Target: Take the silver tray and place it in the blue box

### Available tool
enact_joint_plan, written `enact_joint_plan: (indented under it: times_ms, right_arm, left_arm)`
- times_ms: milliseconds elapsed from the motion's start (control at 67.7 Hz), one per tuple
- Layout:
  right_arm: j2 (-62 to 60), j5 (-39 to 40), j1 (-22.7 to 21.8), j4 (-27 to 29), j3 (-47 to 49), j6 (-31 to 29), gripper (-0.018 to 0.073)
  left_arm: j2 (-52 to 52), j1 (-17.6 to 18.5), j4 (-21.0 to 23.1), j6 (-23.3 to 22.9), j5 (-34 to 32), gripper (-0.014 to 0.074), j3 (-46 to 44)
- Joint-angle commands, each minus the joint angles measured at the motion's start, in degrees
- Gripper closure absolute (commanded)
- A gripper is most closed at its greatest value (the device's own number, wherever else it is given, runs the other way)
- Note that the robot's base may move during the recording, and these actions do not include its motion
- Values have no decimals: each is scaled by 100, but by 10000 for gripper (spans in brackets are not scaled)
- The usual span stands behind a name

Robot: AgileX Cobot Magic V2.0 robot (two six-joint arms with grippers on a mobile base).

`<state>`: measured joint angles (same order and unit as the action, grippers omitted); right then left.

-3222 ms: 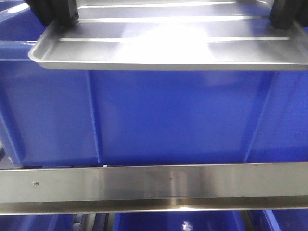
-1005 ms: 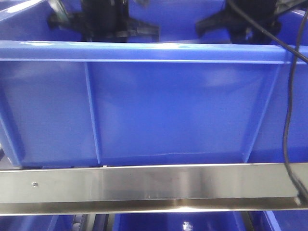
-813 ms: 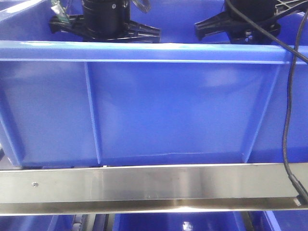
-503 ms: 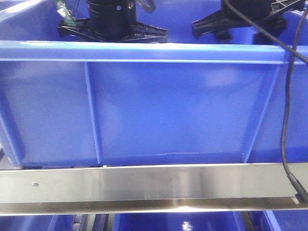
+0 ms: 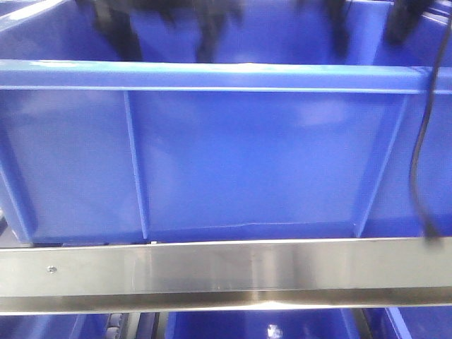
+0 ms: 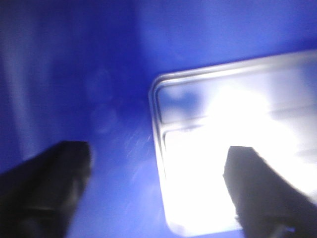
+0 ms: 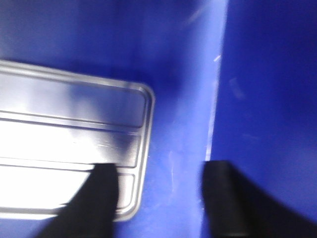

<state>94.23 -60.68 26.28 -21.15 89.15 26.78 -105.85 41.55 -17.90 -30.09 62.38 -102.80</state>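
Looks essentially done: silver tray (image 6: 223,163) lying flat on the floor of the blue box (image 5: 233,162), at right in the left wrist view, at left in the right wrist view. Left gripper (image 6: 158,183) spread wide, gripping nothing. Right gripper (image 7: 158,198) likewise wide and empty. Only retreat of the blurred arms at upper frame seemingly left.

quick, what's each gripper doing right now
Left gripper: open, holding nothing, above the silver tray.
Right gripper: open, holding nothing.
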Motion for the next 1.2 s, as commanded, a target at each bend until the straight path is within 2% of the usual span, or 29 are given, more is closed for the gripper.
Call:
enact_joint_plan:
  times_ms: [0, 118, 296, 458, 695, 976, 1182]
  right_arm:
    - [-684, 164, 64, -183, 173, -101, 330]
    - [-1189, 395, 85, -183, -116, -138, 519]
    - [-1987, 782, 85, -183, -973, -257, 505]
    - [-2772, 1114, 85, -183, -1911, -330, 505]
    - [-4015, 1555, 85, -183, -3048, -330, 505]
    - [-5753, 1895, 85, -183, -4133, -330, 505]
    - [-7092, 1954, 85, -183, -4781, -330, 505]
  left_arm:
    - [718, 7, -123, 240, 58, 274, -206]
    - [1167, 7, -123, 525, 161, 377, -140]
    - [1903, 7, -123, 658, 140, 555, 393]
    - [2610, 7, -123, 658, -26, 703, 1391]
    - [3740, 7, 49, 658, -644, 701, 2971]
    - [5715, 7, 233, 669, -2256, 701, 4686]
    - [7235, 7, 244, 703, -2885, 701, 5830]
